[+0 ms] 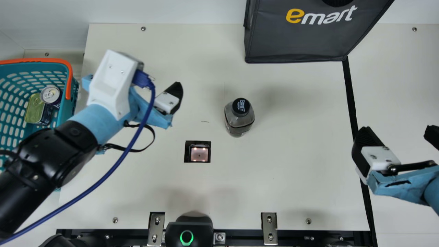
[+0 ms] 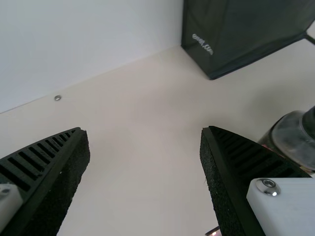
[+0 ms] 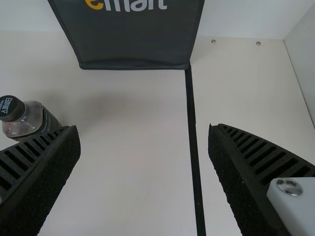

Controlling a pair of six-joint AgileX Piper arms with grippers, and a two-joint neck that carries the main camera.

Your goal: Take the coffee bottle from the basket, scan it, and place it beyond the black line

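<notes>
cream bench [image 1: 301,185], white wall [image 1: 171,10].
one bottle [image 1: 237,118] centred; two cans [image 1: 50,93] in one basket [image 1: 67,108], left edge; left gripper [image 1: 167,102], right gripper [image 1: 398,132] released.

Bottle [image 1: 239,118] between basket [image 1: 65,73] and line [image 1: 350,94]

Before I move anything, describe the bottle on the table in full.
The bottle stands upright on the table, its round black cap on and marked with pale print. Its rounded, squarish shoulders look like clear plastic or glass; the lower body is darker. In the main view it sits above and right of the scanner, left of the black line. Neither the left gripper nor the right gripper touches it.
</notes>
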